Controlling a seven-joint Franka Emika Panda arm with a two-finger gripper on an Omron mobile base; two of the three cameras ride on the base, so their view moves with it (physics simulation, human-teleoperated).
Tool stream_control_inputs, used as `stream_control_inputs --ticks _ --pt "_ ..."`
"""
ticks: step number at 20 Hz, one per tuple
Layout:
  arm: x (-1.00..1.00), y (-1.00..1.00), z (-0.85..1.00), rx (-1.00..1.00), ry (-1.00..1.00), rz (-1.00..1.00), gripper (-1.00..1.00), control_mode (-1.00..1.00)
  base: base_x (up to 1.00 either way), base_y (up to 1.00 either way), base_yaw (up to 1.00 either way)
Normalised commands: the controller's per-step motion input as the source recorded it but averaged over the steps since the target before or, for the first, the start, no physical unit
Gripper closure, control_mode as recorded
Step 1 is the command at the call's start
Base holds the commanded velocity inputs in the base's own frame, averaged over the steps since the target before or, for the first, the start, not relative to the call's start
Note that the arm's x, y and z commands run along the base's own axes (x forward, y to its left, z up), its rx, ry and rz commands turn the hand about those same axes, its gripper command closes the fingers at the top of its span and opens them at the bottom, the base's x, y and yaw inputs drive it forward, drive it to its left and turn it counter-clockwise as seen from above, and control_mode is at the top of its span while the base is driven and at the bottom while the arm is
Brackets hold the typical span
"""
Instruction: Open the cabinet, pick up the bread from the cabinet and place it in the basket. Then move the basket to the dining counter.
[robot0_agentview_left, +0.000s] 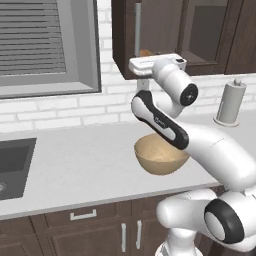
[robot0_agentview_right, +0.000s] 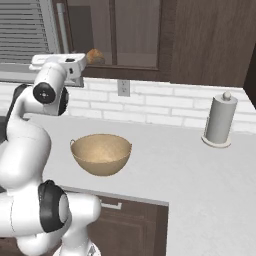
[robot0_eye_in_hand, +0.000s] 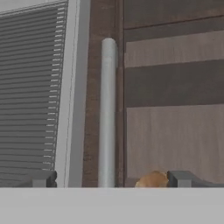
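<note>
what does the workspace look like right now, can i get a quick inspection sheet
surface: light grey worktop with a dark sink at its left end.
job's things: cabinet doors shut; bread behind the glass, low on the left; tan basket on the worktop below, with nothing in it.
clutter: paper towel holder upright near the wall, right of the basket.
grippers: gripper raised in front of the cabinet, jaws open either side of the silver bar handle, not yet closed on it.
cables: nothing seen.
surroundings: white brick wall, window blind on the left, wall socket, dark lower cabinets.
</note>
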Motion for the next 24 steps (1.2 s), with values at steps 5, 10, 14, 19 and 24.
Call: stream_control_inputs --ticks 5,10,14,19,24 --pt "0.48 0.03 0.01 0.00 0.00 0.00 -1.00 -1.00 0.00 0.00 0.00" --pt "0.44 0.05 0.01 0.00 0.00 0.00 -1.00 -1.00 0.00 0.00 0.00" --pt "0.30 0.09 0.01 0.00 0.00 0.00 -1.00 -1.00 0.00 0.00 0.00" --pt "0.26 0.17 0.05 0.00 0.00 0.00 -1.00 -1.00 0.00 0.00 0.00" --pt "0.26 0.18 0.03 0.00 0.00 0.00 1.00 -1.00 0.00 0.00 0.00"
